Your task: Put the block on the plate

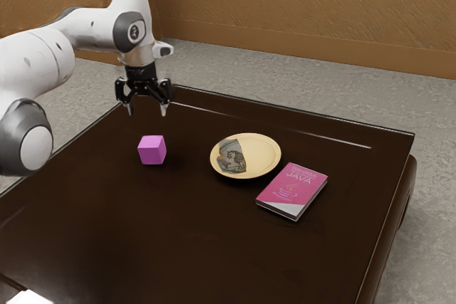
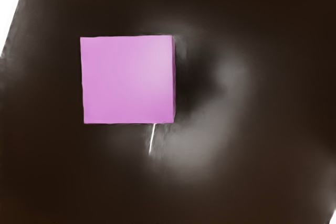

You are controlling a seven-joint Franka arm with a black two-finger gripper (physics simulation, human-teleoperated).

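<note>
My gripper [image 1: 147,109] hangs above the table in the exterior view, its two fingers wide apart and open, with nothing between them. Lower down, a pink-purple block [image 1: 152,150] rests on the dark tabletop, apart from the fingers. The wrist view looks down on the flat top of the block [image 2: 127,80]. A round, pale yellow plate [image 1: 263,153] with a dark grey patterned patch lies toward the exterior view's right of the block, a gap of bare table between them.
Close to the plate, a pink book [image 1: 293,189] titled JAVA lies flat, nearer the exterior view's right. The dark table [image 1: 178,247] ends in a raised edge on its far side, with grey floor beyond.
</note>
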